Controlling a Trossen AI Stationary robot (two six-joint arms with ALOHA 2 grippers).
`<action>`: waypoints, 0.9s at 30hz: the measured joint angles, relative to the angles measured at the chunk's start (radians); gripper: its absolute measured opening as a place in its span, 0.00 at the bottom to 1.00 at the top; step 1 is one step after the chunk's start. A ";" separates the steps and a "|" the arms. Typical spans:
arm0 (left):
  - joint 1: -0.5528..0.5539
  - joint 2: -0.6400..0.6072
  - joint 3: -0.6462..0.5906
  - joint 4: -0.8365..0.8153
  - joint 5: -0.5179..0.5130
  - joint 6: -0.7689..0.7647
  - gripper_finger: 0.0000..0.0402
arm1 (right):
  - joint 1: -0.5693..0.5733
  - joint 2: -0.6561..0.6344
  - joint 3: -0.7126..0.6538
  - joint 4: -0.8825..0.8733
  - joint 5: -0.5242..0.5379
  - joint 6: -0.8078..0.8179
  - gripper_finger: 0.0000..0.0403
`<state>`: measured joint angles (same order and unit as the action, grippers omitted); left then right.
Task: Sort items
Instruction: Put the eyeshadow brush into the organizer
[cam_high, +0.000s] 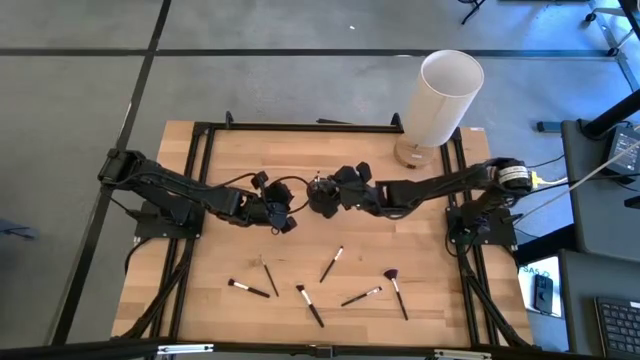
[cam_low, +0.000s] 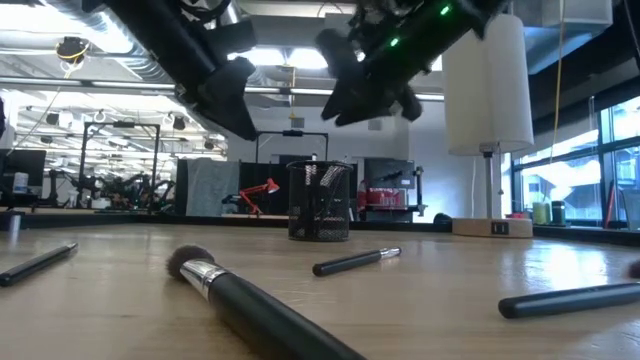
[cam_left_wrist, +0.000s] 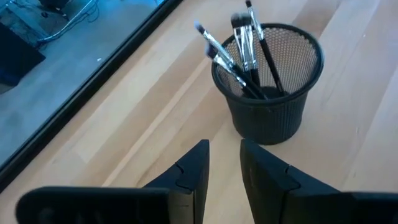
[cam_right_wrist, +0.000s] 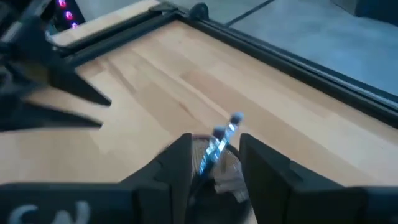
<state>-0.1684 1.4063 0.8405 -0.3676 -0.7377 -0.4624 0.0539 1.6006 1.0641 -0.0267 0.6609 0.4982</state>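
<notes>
Currently right gripper (cam_right_wrist: 214, 155) is hovering over the mesh cup (cam_left_wrist: 268, 81), jaws partly open and empty. Left gripper (cam_left_wrist: 224, 165) is waiting beside it, jaws slightly spread. Six brushes (cam_high: 331, 264) are lying on the table (cam_high: 200, 290).

Crowded middle and front, open flanks

We see both grippers, the left gripper (cam_high: 287, 222) and the right gripper (cam_high: 322, 197), packed close around the mesh cup (cam_left_wrist: 268, 87) at the table's middle, so little room is left there; brushes in the cup (cam_left_wrist: 245, 46) poke up past its rim. Six loose brushes (cam_high: 331, 264) lie scattered across the front of the table (cam_high: 220, 160), with narrow bare lanes between them. The tall white cylinder (cam_high: 441, 98) blocks the far right corner. The board's left and right stretches lie open.
</notes>
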 joint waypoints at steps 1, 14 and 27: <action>0.000 0.000 -0.002 0.002 0.001 -0.004 0.21 | 0.007 -0.022 0.000 -0.033 0.001 0.019 0.32; -0.068 0.116 0.023 0.193 0.141 0.019 0.21 | 0.185 -0.281 0.001 -0.623 0.217 0.359 0.31; -0.038 0.559 0.431 0.202 0.398 -0.053 0.21 | 0.185 -0.316 -0.007 -0.915 0.171 0.485 0.31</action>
<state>-0.2061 1.9652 1.2713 -0.1652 -0.3396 -0.5151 0.2390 1.2844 1.0575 -0.9416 0.8324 0.9834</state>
